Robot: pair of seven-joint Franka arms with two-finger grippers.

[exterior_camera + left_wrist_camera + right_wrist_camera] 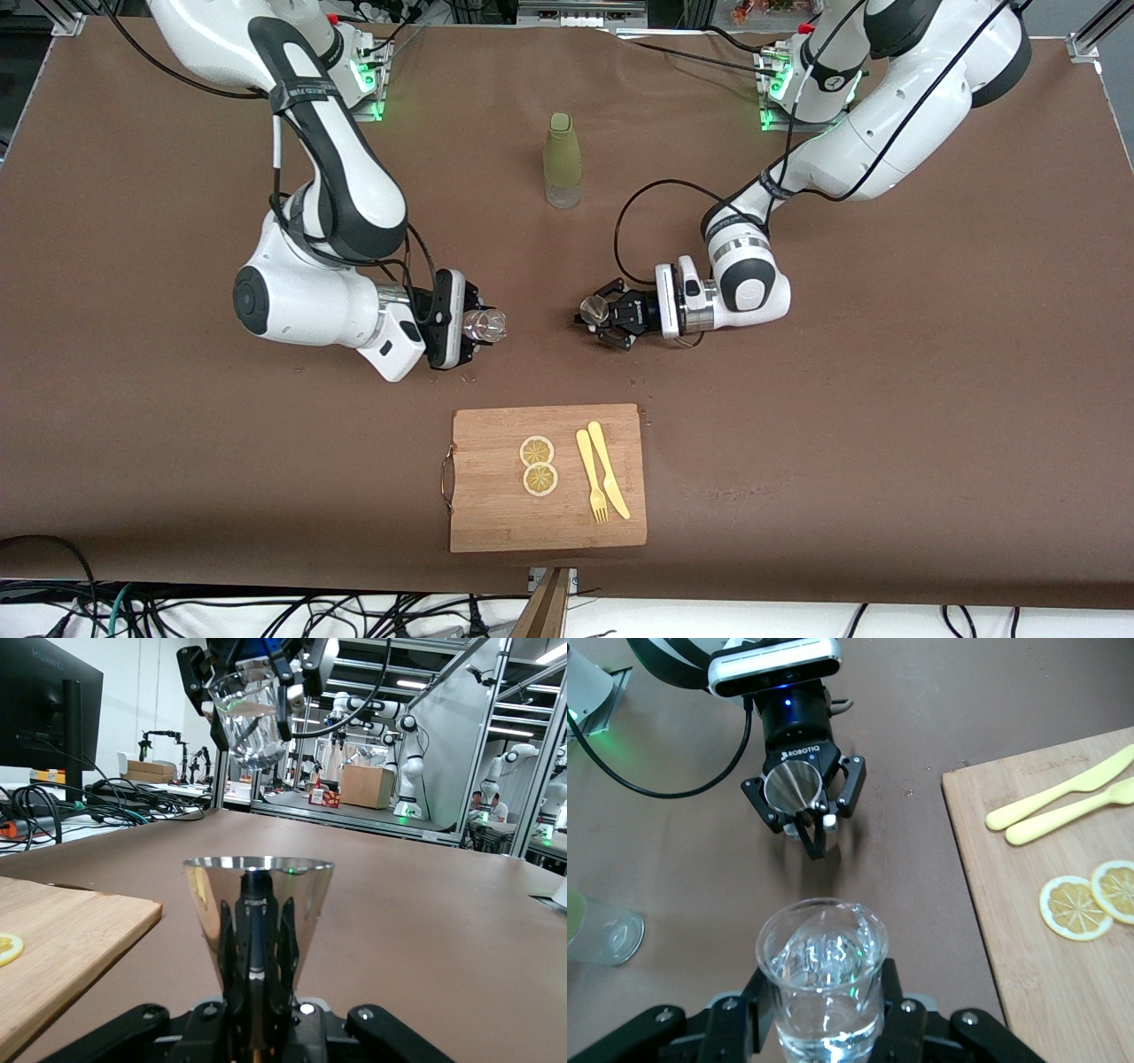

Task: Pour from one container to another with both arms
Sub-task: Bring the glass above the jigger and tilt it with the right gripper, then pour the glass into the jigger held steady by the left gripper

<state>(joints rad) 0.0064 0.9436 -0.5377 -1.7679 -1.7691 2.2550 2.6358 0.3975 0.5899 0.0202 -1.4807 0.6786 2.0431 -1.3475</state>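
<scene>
Lower centre of the front view: a wooden cutting board [547, 478] carrying two lemon slices [538, 465] and a yellow knife and fork [601, 472].

Mid-frame, left of centre: the right gripper [468, 330], jaws pinching a clear glass [486, 326].

Right of centre: the left gripper [611, 312], jaws pinching a steel cup [593, 309].

Upper centre: a green-capped bottle [562, 159], untouched.

Recommendation: bring the rims close, keep the steel cup level, then tilt the glass slowly.
</scene>
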